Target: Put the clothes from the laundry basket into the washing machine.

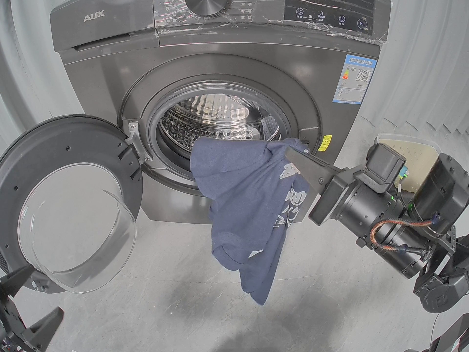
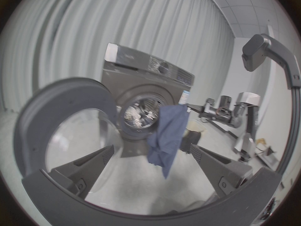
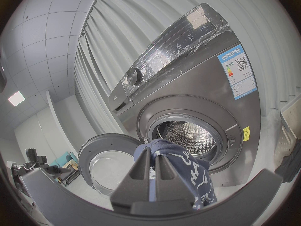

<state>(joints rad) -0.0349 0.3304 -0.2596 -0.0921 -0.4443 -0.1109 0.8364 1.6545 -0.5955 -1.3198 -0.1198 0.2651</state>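
A navy garment with white print [image 1: 244, 191] hangs in front of the lower part of the washing machine's round opening [image 1: 215, 113]. My right gripper [image 1: 292, 156] is shut on its top corner, just right of the opening. Most of the cloth droops toward the floor. In the right wrist view the shut fingers [image 3: 153, 154] pinch the bunched cloth [image 3: 188, 167] before the steel drum [image 3: 191, 138]. My left gripper [image 1: 24, 304] is low at the left near the open door [image 1: 63, 196], open and holding nothing [image 2: 151, 147]. The white laundry basket [image 1: 417, 155] stands right of the machine.
The machine's door is swung fully open to the left, its glass bowl facing out. A dark cloth [image 3: 290, 165] hangs by the basket [image 3: 290, 123]. Grey floor [image 1: 161, 275] lies bare in front of the machine. Curtains line the wall behind.
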